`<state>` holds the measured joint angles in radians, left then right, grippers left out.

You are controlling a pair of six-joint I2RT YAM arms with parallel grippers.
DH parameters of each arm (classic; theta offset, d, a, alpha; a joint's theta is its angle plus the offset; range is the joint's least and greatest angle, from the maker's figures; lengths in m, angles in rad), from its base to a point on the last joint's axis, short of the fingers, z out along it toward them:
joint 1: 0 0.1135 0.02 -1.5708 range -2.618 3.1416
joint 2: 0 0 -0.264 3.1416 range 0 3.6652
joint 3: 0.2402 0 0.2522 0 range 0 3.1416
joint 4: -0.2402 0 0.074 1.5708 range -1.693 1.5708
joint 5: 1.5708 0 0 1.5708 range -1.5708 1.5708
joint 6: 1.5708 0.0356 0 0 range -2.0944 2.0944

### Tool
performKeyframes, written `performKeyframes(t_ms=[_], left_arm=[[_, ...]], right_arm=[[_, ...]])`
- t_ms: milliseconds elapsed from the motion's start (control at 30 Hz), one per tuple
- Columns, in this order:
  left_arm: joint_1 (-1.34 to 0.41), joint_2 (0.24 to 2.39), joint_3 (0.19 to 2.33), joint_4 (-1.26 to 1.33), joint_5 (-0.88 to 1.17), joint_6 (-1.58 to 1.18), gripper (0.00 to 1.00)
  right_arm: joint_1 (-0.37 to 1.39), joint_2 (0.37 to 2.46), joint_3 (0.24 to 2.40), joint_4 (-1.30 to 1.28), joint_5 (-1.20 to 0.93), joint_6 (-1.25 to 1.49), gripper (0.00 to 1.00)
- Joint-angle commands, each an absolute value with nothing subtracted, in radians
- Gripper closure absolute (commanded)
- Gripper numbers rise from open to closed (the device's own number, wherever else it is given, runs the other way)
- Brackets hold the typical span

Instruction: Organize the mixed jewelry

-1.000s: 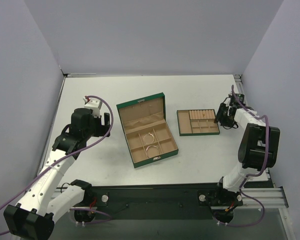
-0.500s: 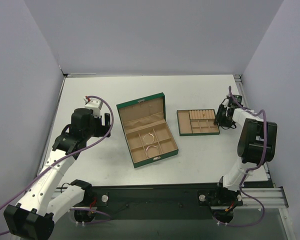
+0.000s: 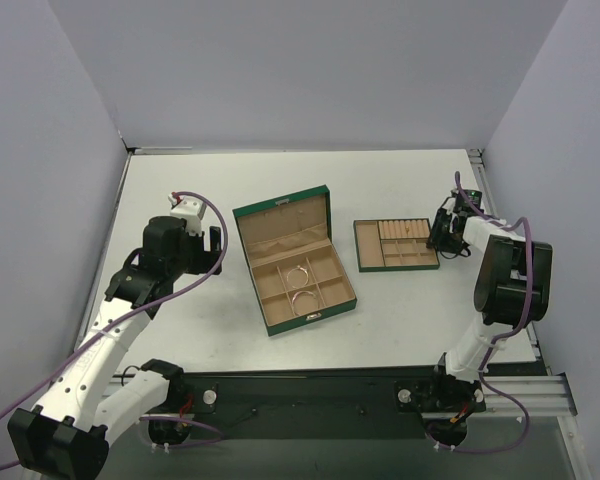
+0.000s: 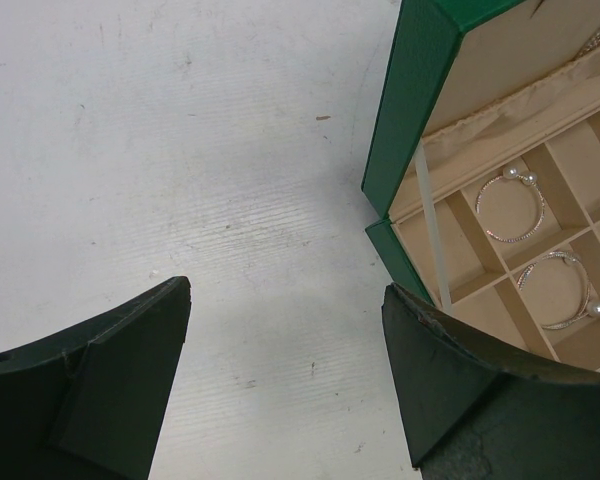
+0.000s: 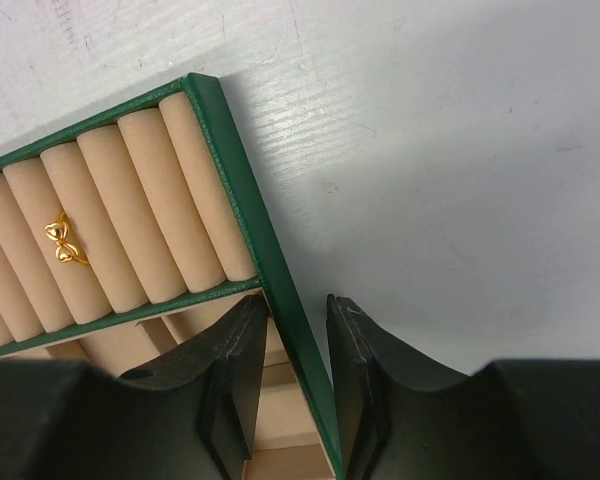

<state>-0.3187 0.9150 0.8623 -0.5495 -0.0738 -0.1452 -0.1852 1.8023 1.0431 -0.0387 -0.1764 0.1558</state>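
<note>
Green wall of the small tray (image 5: 245,200) is not in hand. The right pincer (image 5: 295,320) straddles it, one finger inside the tray and one outside over the surface (image 5: 460,150). The jaws stand clearly wider than the wall is thick, with a gap between the wall and the outer finger, so this is not recorded as pinching the tray wall. No jewelry is in that pincer.

Location of task items:
- The tan-gold ring (image 5: 65,243) is seated on the ring rolls, ahead and well to the left of the right pincer, apart from it.
- The silvery hoop (image 4: 510,205) and the second hoop (image 4: 563,292) each lie flat in their own compartment of the green box (image 4: 410,100), ahead and to the right of the left pincer (image 4: 285,330).
- The fine chain is not identified with certainty in any view.

The left pincer is spread wide and holds nothing. It hangs over bare surface just beside the box's outer wall and touches neither.

Assessment: the pieces seen are already in compartments. The current step looks to be handling the tray itself, probably to shift or square it. The next move calls for a firm hold on a thin wall and a low, level drag or lift, since a tilt could unseat the ring. A grip on one side wall only may let the tray swivel.
</note>
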Motion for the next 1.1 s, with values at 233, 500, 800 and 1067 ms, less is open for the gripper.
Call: performKeyframes(t_ms=[233, 500, 800, 1067], left_arm=[[-0.314, 0.913, 0.868, -0.52, -0.071, -0.132, 0.13], [-0.314, 0.922, 0.868, -0.522, -0.072, -0.13, 0.13], [-0.314, 0.92, 0.868, -0.522, -0.068, -0.129, 0.13], [-0.314, 0.922, 0.868, -0.52, -0.064, -0.129, 0.13]], right_arm=[[-0.178, 1.835, 1.072, -0.063, -0.17, 0.15, 0.67], [-0.178, 1.835, 1.071, -0.058, -0.17, 0.152, 0.66], [-0.176, 1.827, 1.062, -0.049, -0.172, 0.155, 0.78], [-0.175, 1.824, 1.055, -0.044, -0.15, 0.167, 0.91]])
